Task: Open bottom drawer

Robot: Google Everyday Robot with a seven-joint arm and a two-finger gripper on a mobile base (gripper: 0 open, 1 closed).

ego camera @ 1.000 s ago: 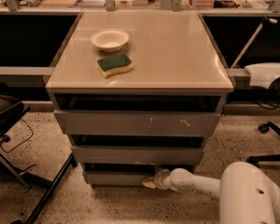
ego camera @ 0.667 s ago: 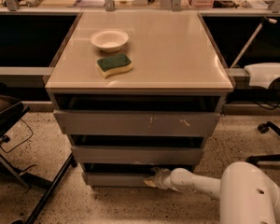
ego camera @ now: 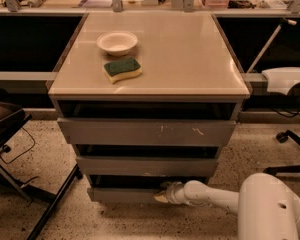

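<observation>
Bottom drawer (ego camera: 121, 195) is the lowest of three grey fronts under the counter (ego camera: 190, 69), with a dark gap above it. The pincer (ego camera: 161, 196) is at its upper edge, a little right of the counter's middle; I cannot tell whether it is apart or together. The pull probably goes best straight out from the counter and level, since an off-centre hold could skew the tray.

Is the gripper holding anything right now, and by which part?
Yes. The gripper is holding the top edge of the bottom drawer front, slightly right of its middle.
</observation>
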